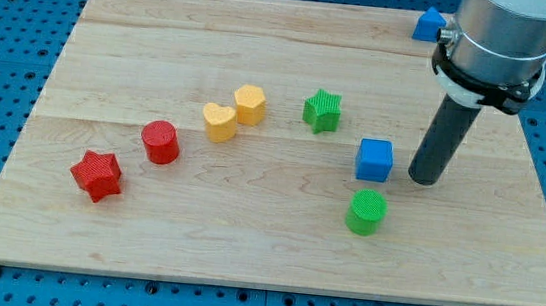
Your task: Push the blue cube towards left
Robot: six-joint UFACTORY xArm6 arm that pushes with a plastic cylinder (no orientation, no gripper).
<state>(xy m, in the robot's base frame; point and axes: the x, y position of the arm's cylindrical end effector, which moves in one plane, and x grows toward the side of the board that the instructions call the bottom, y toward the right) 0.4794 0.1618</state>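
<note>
The blue cube (374, 160) sits on the wooden board (143, 251), right of centre. My tip (424, 179) rests on the board just to the cube's right, with a small gap between them. The dark rod rises from the tip to the grey arm at the view's top right. A green cylinder (366, 211) stands just below the cube. A green star (322, 110) lies up and to the cube's left.
A yellow hexagon (250, 104) and a yellow heart (219, 122) touch near the centre. A red cylinder (161, 141) and a red star (97, 175) lie toward the view's left. A second blue block (427, 24) sits at the top edge, partly hidden by the arm.
</note>
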